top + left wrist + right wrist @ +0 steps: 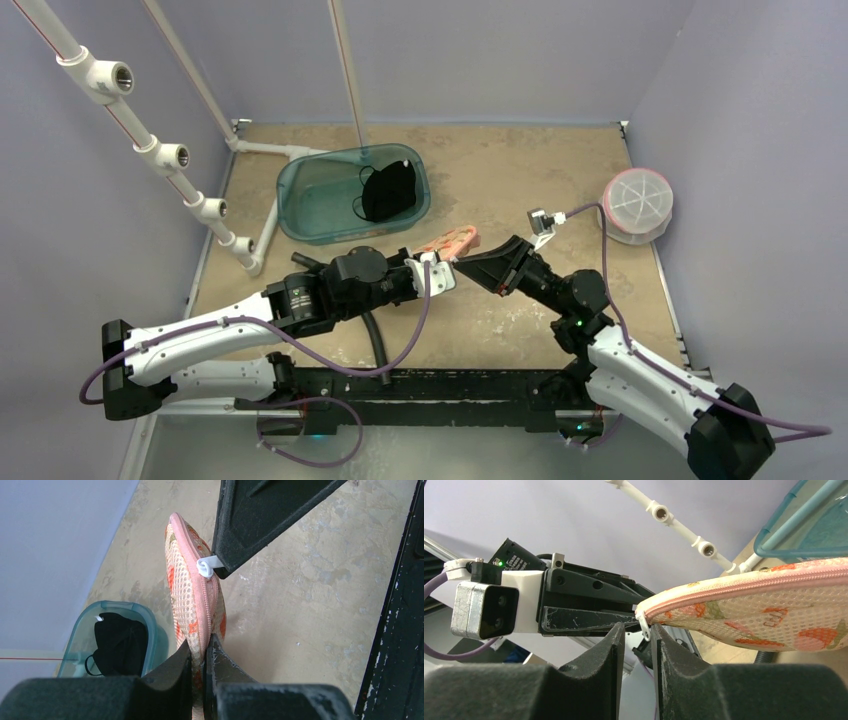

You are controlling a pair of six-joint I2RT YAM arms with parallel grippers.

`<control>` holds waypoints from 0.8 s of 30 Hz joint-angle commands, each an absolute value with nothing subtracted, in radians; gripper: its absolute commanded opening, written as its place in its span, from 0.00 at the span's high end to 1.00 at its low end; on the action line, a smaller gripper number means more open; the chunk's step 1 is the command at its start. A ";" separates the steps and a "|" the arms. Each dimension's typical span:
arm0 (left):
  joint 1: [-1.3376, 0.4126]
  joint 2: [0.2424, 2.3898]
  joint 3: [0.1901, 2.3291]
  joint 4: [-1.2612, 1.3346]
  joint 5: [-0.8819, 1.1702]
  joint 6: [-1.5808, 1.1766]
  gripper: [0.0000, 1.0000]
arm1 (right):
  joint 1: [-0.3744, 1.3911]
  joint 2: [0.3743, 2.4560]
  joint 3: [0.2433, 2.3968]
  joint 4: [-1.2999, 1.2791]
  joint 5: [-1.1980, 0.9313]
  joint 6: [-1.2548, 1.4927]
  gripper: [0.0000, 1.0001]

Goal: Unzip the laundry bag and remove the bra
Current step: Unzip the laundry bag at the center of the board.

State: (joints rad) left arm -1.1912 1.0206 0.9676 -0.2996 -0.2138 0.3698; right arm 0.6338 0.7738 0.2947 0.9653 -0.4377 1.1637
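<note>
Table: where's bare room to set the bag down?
Bare table between bin and pink round case, at the far side. Smaller patch between left arm and right arm, ahead of the rail. Crowded mid-table where both meet the bag, and left by the pipes.

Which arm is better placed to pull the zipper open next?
Right. The right gripper has the white zipper pull between its open fingers, at the end of the mesh bag. The left gripper is clamped on the bag's edge, holding it up, so it seems occupied.
</note>
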 commanded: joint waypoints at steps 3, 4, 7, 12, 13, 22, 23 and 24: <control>-1.187 1.006 0.992 -0.226 -0.206 0.375 1.00 | 0.630 0.775 0.319 1.028 -0.450 1.167 0.76; -1.188 1.006 0.991 -0.227 -0.207 0.375 1.00 | 0.630 0.774 0.318 1.028 -0.449 1.167 0.78; -1.187 1.006 0.992 -0.226 -0.206 0.376 1.00 | 0.630 0.770 0.315 1.028 -0.450 1.167 0.82; -1.186 1.005 0.990 -0.226 -0.206 0.374 1.00 | 0.630 0.758 0.310 1.019 -0.448 1.162 0.92; -1.187 1.004 0.990 -0.226 -0.205 0.373 1.00 | 0.631 0.756 0.310 1.017 -0.448 1.161 0.95; -1.187 1.005 0.992 -0.245 -0.223 0.371 1.00 | 0.630 0.673 0.418 0.683 -0.361 0.930 1.00; -1.188 1.004 0.990 -0.246 -0.225 0.370 1.00 | 0.630 0.658 0.444 0.601 -0.321 0.871 1.00; -1.187 1.001 0.988 -0.247 -0.226 0.371 1.00 | 0.630 0.646 0.469 0.530 -0.289 0.820 1.00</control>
